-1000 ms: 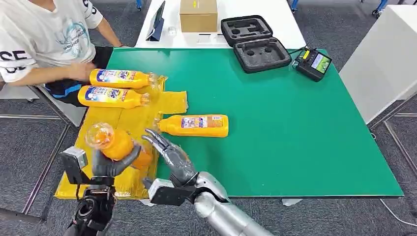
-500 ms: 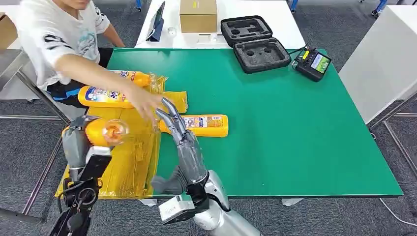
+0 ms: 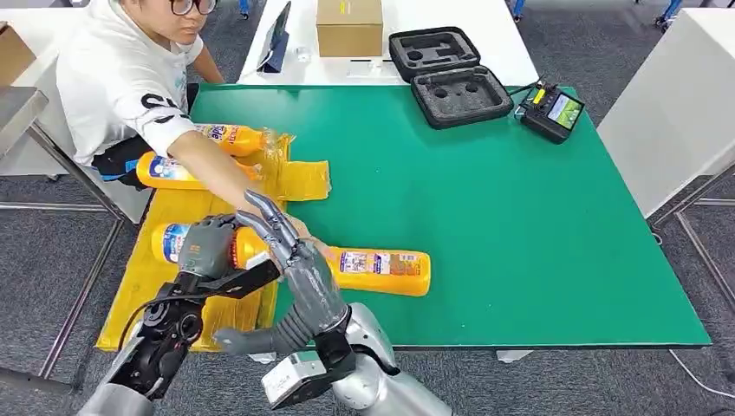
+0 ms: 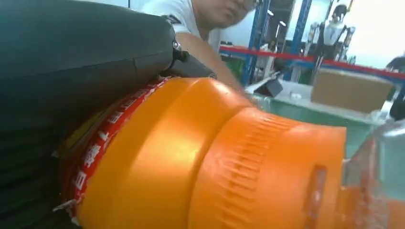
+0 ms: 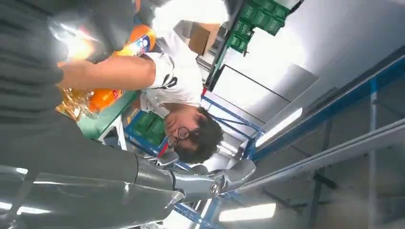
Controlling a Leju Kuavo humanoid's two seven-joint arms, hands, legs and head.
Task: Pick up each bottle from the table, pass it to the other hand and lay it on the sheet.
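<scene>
Over the crinkled yellow plastic sheet (image 3: 195, 212), the left hand (image 3: 206, 247) wraps its fingers (image 3: 227, 222) around an orange plastic detergent bottle (image 3: 178, 242). Just beside it, the right hand (image 3: 305, 276) hovers, fingers (image 3: 267, 217) spread, over a person's hand on another orange bottle (image 3: 381, 269) lying on the green bench (image 3: 520, 225) beside the sheet.

A green-topped table (image 3: 520, 225) stood on grey carpet (image 3: 52, 251); a white table (image 3: 485, 35) lay at twelve o'clock, a white cabinet (image 3: 676, 104) at two.

Orange bottle (image 3: 227, 247) lies sideways over yellow sheet (image 3: 208, 208); another (image 3: 381, 269) lies on green table (image 3: 520, 217).
</scene>
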